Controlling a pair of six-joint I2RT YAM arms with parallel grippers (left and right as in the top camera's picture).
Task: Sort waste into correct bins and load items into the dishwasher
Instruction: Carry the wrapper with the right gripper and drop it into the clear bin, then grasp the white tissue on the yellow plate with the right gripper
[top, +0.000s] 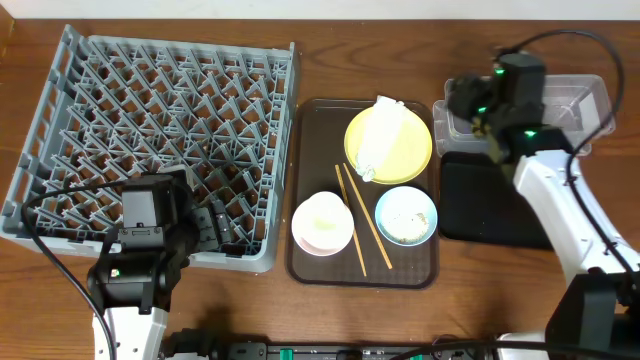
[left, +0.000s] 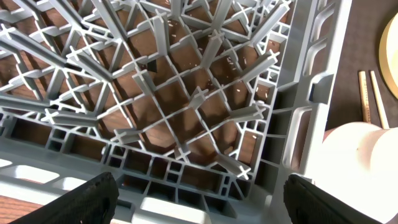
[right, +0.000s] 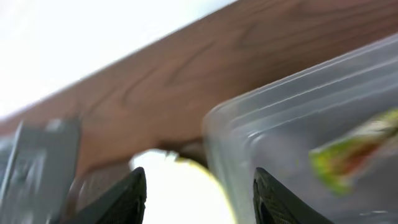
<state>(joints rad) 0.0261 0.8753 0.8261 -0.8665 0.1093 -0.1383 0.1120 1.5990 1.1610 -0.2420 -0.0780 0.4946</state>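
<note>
The grey dish rack (top: 160, 130) fills the left. My left gripper (top: 215, 225) hovers open and empty over its front right corner (left: 199, 193). On the brown tray (top: 310, 120) are a yellow plate (top: 410, 150) with a crumpled white napkin (top: 380, 135), a white bowl (top: 322, 222), a light blue bowl (top: 406, 215) with white scraps, and chopsticks (top: 360, 225). My right gripper (top: 462, 105) is open and empty above the left end of the clear tub (top: 585, 100). A green-yellow wrapper (right: 354, 152) lies inside the tub (right: 280, 137). I cannot make out the cup.
The black tray (top: 490, 200) lies in front of the clear tub, right of the brown tray. Small white specks (left: 236, 62) show on the wood under the rack grid. The white bowl's rim (left: 360, 162) shows just right of the rack wall.
</note>
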